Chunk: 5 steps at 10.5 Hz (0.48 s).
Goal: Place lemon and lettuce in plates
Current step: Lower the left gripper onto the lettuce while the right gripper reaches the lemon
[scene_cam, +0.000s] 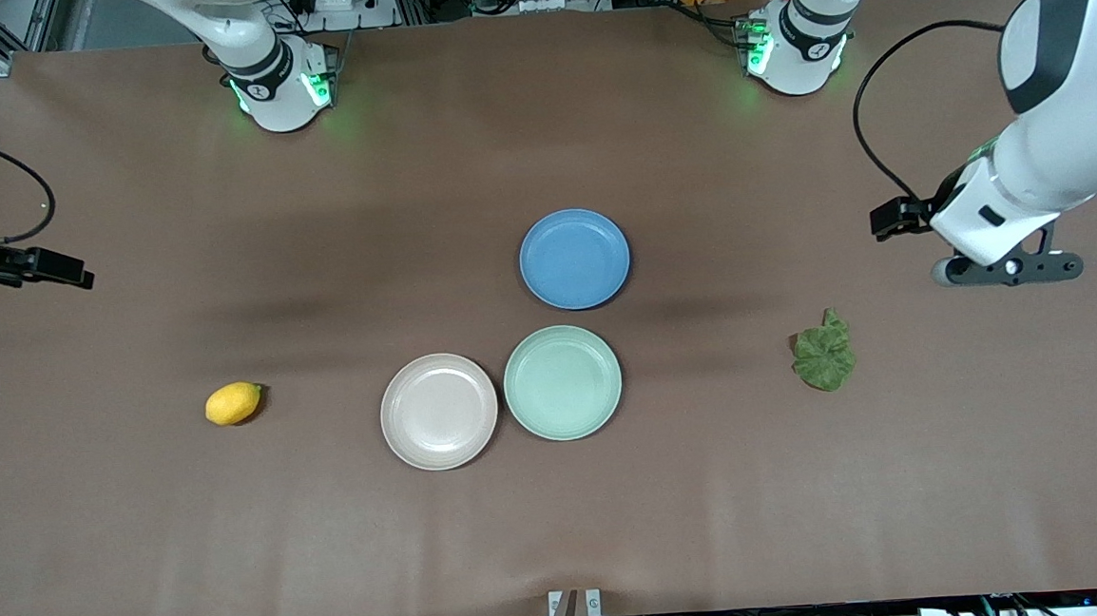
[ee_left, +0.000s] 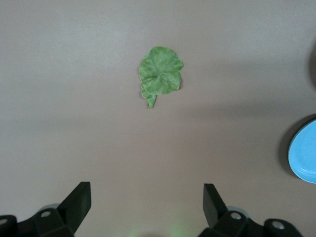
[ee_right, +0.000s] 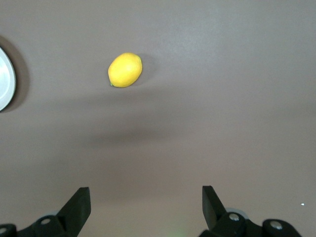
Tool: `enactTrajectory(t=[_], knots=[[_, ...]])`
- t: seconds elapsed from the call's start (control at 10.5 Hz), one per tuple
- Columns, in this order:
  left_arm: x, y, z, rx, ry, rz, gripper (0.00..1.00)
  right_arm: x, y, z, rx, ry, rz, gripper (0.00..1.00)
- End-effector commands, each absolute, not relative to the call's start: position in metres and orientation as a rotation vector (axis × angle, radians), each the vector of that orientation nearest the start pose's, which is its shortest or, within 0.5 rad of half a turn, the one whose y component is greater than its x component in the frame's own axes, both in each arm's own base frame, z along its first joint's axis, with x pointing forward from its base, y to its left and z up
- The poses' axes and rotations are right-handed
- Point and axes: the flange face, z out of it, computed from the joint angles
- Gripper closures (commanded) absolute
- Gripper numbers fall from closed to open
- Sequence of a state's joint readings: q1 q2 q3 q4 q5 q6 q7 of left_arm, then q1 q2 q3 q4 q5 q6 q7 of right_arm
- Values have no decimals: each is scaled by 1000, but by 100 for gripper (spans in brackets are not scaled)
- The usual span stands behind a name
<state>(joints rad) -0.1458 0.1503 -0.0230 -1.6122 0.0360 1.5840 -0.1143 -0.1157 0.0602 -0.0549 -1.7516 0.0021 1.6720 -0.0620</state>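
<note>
The left gripper (ee_left: pixel 145 205) hangs in the air over bare tabletop (scene_cam: pixel 807 483) at the left arm's end, its jaws spread wide and released, holding and touching nothing. In the left wrist view the one lettuce (ee_left: pixel 160 75) lies flat on the tabletop, well apart from the jaws and in line with the gap between them, its short stem pointing back toward them. The right gripper (ee_right: pixel 145 205) hangs likewise over bare tabletop at the right arm's end, jaws wide open and empty; the one lemon (ee_right: pixel 125 69) rests on the tabletop, well apart from these jaws and somewhat to one side of the gap. Three plates sit clustered mid-tabletop, between the two grippers and well apart from both. One is the beige-pink plate (scene_cam: pixel 439 411) and one the mint green plate (scene_cam: pixel 563 382); these two lie side by side, rims touching or nearly so. The third, the blue plate (scene_cam: pixel 575 258), lies just beside the green one, farther from the front camera. All three are empty. The lemon (scene_cam: pixel 232 403) lies toward the right arm's end, the lettuce (scene_cam: pixel 825 354) toward the left arm's end.
</note>
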Motion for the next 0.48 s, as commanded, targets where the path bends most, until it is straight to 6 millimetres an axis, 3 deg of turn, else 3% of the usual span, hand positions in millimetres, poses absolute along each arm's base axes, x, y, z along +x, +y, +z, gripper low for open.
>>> enactTrajectory(t=[0.0,0.38], knots=[[588,-100,512,-3098,116,258,0,574,-98,477,-3111,158,267,0],[613,-101,456,-3121,86,299,0,598,-96,417,-3073,168,293,0]])
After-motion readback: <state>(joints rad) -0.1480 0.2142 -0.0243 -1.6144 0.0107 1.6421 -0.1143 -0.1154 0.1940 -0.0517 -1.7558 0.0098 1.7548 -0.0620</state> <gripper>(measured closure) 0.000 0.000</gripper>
